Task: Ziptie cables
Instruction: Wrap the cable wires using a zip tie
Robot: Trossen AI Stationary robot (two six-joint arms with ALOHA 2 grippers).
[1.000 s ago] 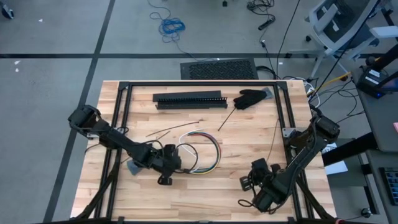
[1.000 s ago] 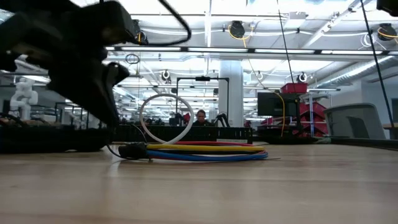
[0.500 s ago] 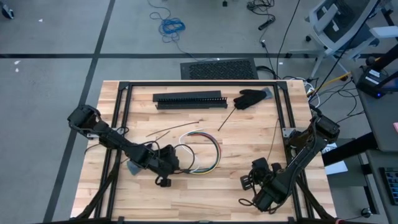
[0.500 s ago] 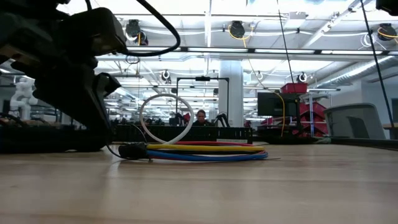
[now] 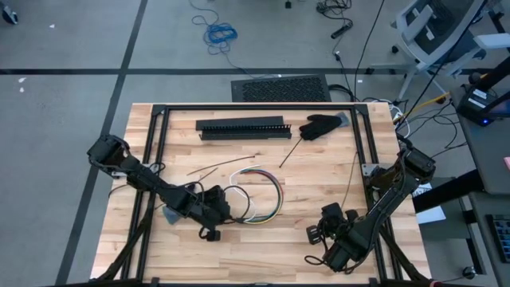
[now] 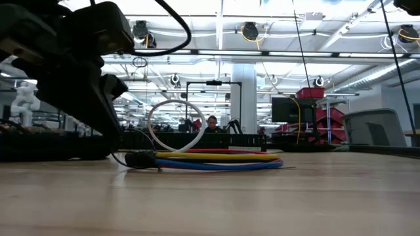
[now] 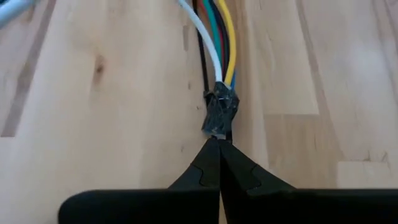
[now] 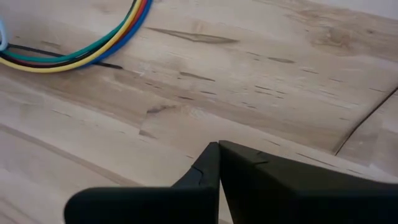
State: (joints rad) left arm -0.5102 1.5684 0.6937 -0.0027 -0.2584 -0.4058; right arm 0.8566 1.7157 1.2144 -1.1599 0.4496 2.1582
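The cables (image 5: 267, 195) lie on the wooden table in a loop of white, yellow, green, red, blue and black wires. In the low view the cables (image 6: 216, 160) lie flat, with a white loop (image 6: 176, 124) standing up. Their ends join in a black taped end (image 7: 221, 111). My left gripper (image 7: 219, 142) is shut, its tips right at that taped end, to the left of the loop in the high view (image 5: 225, 210). My right gripper (image 5: 315, 233) is shut and hangs over bare wood to the right of the loop, its tips (image 8: 219, 146) clear of the cables (image 8: 93, 53). My left gripper's shut fingertips (image 7: 214, 146) stand against the near edge of the taped end (image 7: 217, 129), coming slanting down along the line of the cables. Whether they touch or pinch it I cannot tell. The bundle lies on the table.
A long black slotted bar (image 5: 243, 127) and a black glove (image 5: 319, 125) lie at the far side. Thin black strips (image 5: 231, 165) (image 5: 291, 151) lie between them and the loop. A black frame (image 5: 155, 143) borders the table.
My left gripper has rolled and tipped a little at the taped end, staying shut. The cables have stayed where they were.
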